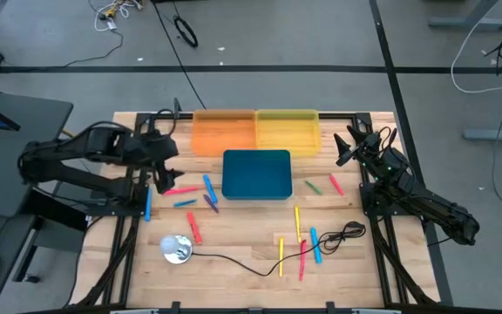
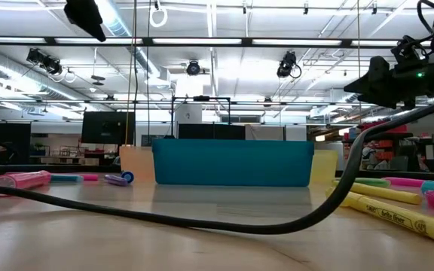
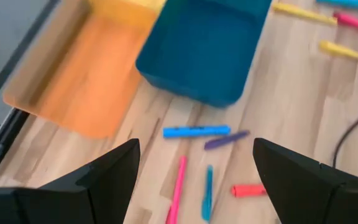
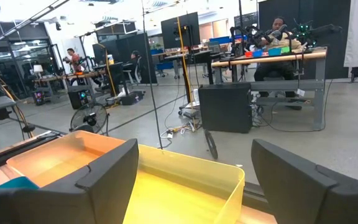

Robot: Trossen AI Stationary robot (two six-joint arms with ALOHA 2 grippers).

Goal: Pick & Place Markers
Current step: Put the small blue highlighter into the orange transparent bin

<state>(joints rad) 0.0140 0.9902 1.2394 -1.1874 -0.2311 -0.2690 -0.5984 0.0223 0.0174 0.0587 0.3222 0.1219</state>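
Over the counter's left side, left gripper hangs jaws wide, empty. Nearest markers lie just below and ahead: blue one crosswise to the jaw gap, pink one along it, between gripper and blue bin. Right gripper open too, parked by yellow bin, farther off. Left arm should take these.

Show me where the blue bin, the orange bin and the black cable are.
blue bin (image 1: 256, 162): high view, on its inside floor near the far rim.
orange bin (image 1: 223, 133): high view, middle of its floor.
black cable (image 1: 234, 261): high view, on the stretch lying across the wooden table near the front.
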